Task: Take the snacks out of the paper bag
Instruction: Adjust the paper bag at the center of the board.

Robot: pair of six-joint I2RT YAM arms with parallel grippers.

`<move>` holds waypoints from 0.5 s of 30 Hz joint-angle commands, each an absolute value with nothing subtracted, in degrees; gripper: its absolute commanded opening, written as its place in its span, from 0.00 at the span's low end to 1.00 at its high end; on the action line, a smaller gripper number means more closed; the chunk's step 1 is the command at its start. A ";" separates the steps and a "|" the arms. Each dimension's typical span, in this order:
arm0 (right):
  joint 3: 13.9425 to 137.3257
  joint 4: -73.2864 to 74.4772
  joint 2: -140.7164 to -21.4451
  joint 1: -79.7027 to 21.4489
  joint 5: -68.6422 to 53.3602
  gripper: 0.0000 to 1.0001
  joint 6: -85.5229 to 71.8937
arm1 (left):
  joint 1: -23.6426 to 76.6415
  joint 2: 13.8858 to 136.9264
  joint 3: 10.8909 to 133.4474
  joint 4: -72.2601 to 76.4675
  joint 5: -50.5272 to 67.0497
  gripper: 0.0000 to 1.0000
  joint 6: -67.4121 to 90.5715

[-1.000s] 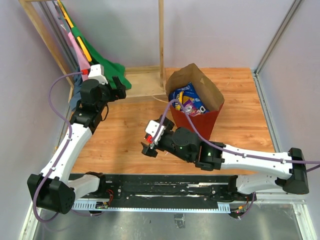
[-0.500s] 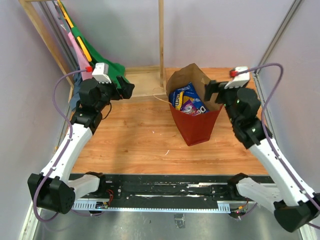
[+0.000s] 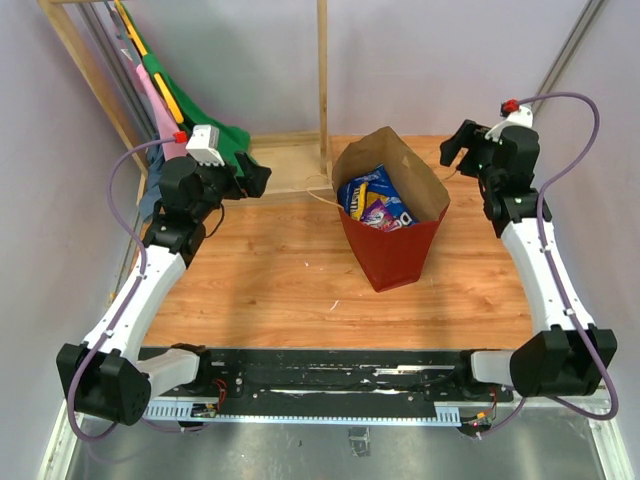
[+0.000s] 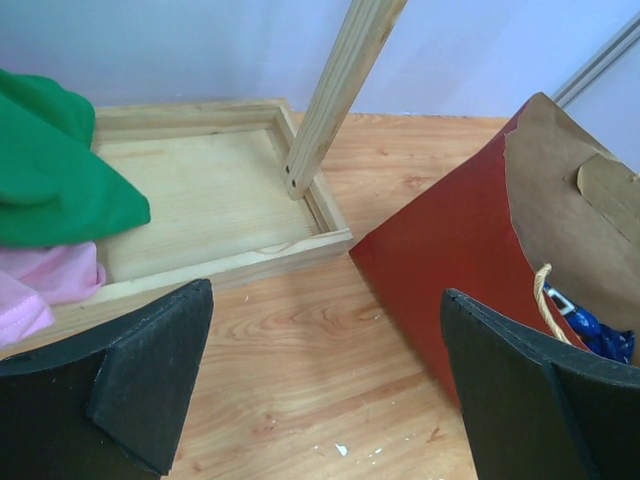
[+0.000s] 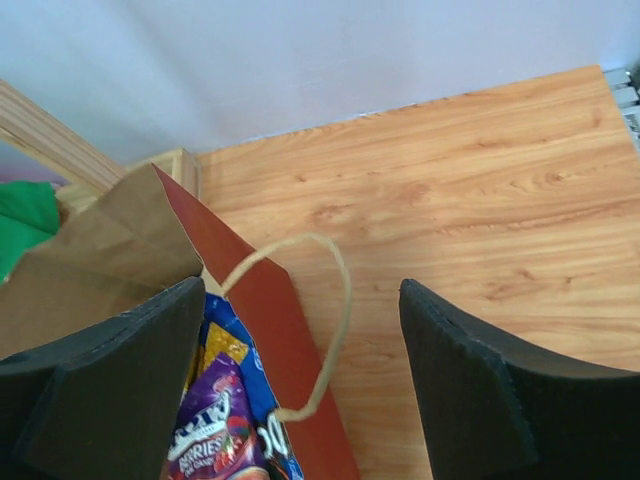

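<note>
At far left we see a green cloth [image 4: 55, 185] and a pink cloth [image 4: 45, 285] lying over the left end of a shallow wooden tray [image 4: 235, 262], which sits at the back of the tabletop [image 3: 270, 275]. The left claw [image 3: 248, 178] hangs above the tabletop just in front of the tray. Its black fingers [image 4: 150, 375] are spread wide with nothing between them, and it touches neither the tray nor the cloths.

A wooden post [image 4: 340, 85] rises from the tray's right side. Just right of the tray, near the middle of the tabletop, the paper bag [image 3: 392, 255] stands upright with its mouth open. It is dark red outside and brown inside.

The snacks [image 3: 375, 200] sit inside the bag, visible through the mouth. A blue chip bag [image 3: 370, 186] is on top, with a purple packet [image 5: 215, 435] against it. We also see a bit of yellow and cannot tell what lies lower down.

A thin string handle [image 5: 338, 300] loops out from the bag's right rim, as the right wrist view shows.

The right claw [image 3: 460, 147] is raised at the back right, near the bag's right rim and apart from it. It looks down at the rim and the handle. Its fingers [image 5: 110, 385] are also spread wide and grip nothing.
</note>
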State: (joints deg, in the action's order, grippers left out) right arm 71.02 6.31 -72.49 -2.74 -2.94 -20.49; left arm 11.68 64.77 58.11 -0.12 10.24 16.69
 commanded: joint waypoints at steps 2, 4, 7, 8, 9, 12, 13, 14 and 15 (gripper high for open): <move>74.53 6.89 -75.79 -1.32 -7.68 0.75 -23.20 | 11.37 64.20 57.66 0.62 10.05 1.00 14.72; 73.67 6.05 -76.04 -1.27 -7.54 0.72 -23.53 | 11.41 63.80 57.55 0.33 9.53 1.00 14.44; 73.40 5.50 -76.60 -1.32 -7.22 0.65 -23.37 | 11.41 63.64 57.57 0.18 9.57 1.00 14.24; 73.79 5.74 -76.82 -1.32 -6.97 0.63 -23.19 | 11.40 63.79 57.56 0.25 9.58 1.00 14.24; 74.02 6.01 -77.04 -1.32 -6.80 0.61 -23.00 | 11.42 63.77 57.57 0.37 9.55 1.00 14.32; 74.52 6.20 -77.43 -1.32 -6.02 0.51 -22.47 | 11.41 63.83 57.49 0.51 9.67 1.00 14.33; 74.64 6.16 -77.50 -1.30 -5.78 0.47 -22.23 | 11.38 63.89 57.49 0.52 9.67 1.00 14.33; 74.93 6.23 -77.58 -1.24 -5.64 0.40 -22.05 | 11.34 63.83 57.48 0.46 9.61 1.00 14.33; 75.20 6.36 -77.82 -1.23 -5.55 0.34 -21.99 | 11.36 63.82 57.55 0.49 9.66 1.00 14.33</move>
